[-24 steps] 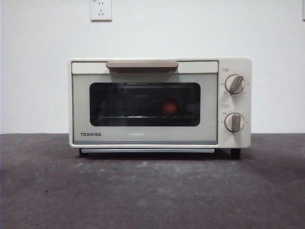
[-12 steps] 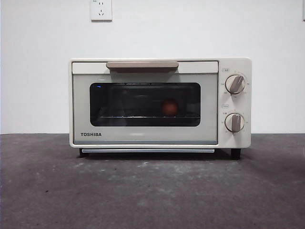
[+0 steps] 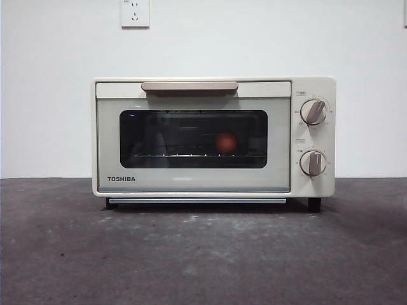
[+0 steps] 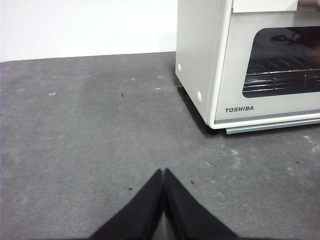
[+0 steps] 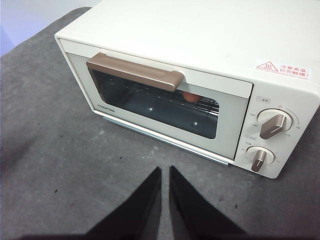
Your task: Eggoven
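The cream TOSHIBA toaster oven [image 3: 191, 181] stands on the dark table with its glass door shut. The reddish-brown egg [image 3: 226, 142] sits on the wire rack inside, seen through the glass; a bit of it shows in the right wrist view [image 5: 190, 97]. The beige handle [image 3: 189, 86] runs along the door's top edge, with two knobs [image 3: 313, 111] at the right. My left gripper [image 4: 163, 172] is shut and empty above the table, off the oven's left front corner [image 4: 210, 75]. My right gripper [image 5: 165, 170] is shut and empty, above and in front of the oven [image 5: 200, 50].
A white wall with a power socket [image 3: 135, 13] stands behind the oven. The grey table [image 3: 203, 254] stretches in front of the oven. A warning sticker [image 5: 282, 69] is on the oven's top.
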